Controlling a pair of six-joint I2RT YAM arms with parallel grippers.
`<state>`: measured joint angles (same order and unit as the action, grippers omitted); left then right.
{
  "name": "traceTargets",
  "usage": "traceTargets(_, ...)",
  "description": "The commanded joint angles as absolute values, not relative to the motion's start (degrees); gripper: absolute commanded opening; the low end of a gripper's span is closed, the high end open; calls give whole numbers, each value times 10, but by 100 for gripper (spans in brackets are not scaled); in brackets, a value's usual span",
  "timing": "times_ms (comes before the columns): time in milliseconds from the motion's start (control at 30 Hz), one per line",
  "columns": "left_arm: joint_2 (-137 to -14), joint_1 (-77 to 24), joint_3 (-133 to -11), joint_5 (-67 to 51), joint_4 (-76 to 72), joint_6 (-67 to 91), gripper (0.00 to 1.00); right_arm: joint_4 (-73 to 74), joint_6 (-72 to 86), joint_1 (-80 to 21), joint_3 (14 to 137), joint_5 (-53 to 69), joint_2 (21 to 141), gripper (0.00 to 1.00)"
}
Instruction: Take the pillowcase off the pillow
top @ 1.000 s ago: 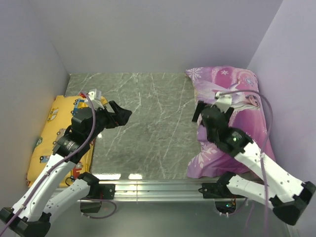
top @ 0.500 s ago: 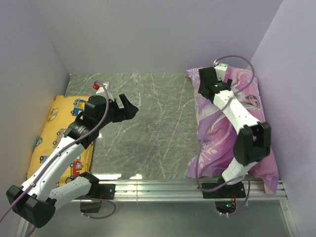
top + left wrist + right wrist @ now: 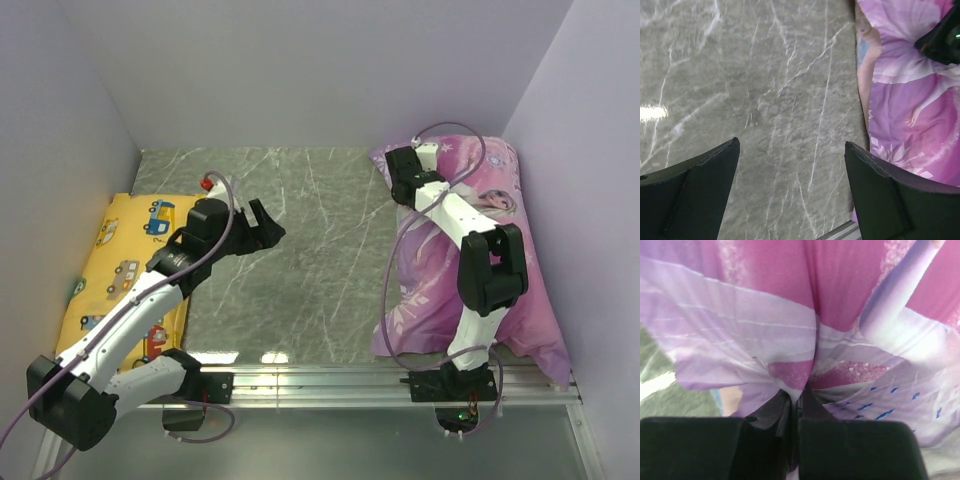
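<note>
Pinching pillowcase [image 3: 520, 300] at upper-right end, right fingers [image 3: 776, 412] clamping fabric fold; left fingers [image 3: 700, 185] gaping empty mid-frame, pillowcase lying toward frame right.

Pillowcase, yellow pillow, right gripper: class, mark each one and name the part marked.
pillowcase [image 3: 535, 310], top external view, printed purple top toward its near end.
yellow pillow [image 3: 125, 235], top external view, uncovered printed top.
right gripper [image 3: 799, 392], right wrist view, between its fingertips, shut on the pillowcase.

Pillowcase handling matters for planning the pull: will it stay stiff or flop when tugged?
Probably floppy: the pillowcase puckers into folds where the right gripper pinches it. Likely light, being thin cloth. It may stretch and drag rather than slip free, since it looks plumply filled.
</note>
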<state>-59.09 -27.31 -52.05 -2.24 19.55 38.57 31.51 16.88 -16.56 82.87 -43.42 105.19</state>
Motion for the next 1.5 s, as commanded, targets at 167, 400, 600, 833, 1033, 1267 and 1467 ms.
traceTargets(167, -605, -273, -463, -27, 85, 445, 90, 331, 176, -351, 852, -344, 954, 0)
traceTargets(400, -615, -273, -389, -17, -57, 454, 98, 345, 211, -408, 898, -216, 892, 0)
traceTargets(600, -637, -274, -381, 48, -91, 438, 99, 323, 222, -412, 868, -122, 853, 0)
traceTargets(833, -640, -274, -378, 88, -120, 447, 61, 323, 214, -422, 860, -73, 831, 0)
traceTargets(1033, -577, -281, -355, 76, -108, 436, 0, 342, 202, -422, 881, -73, 803, 0)
traceTargets(1267, -438, -344, -390, 105, -2, 395, 1, 398, 178, -424, 961, -105, 785, 0)
traceTargets(1467, -480, -422, -604, 121, 185, 383, 1, 499, 157, -390, 1177, -247, 924, 0)
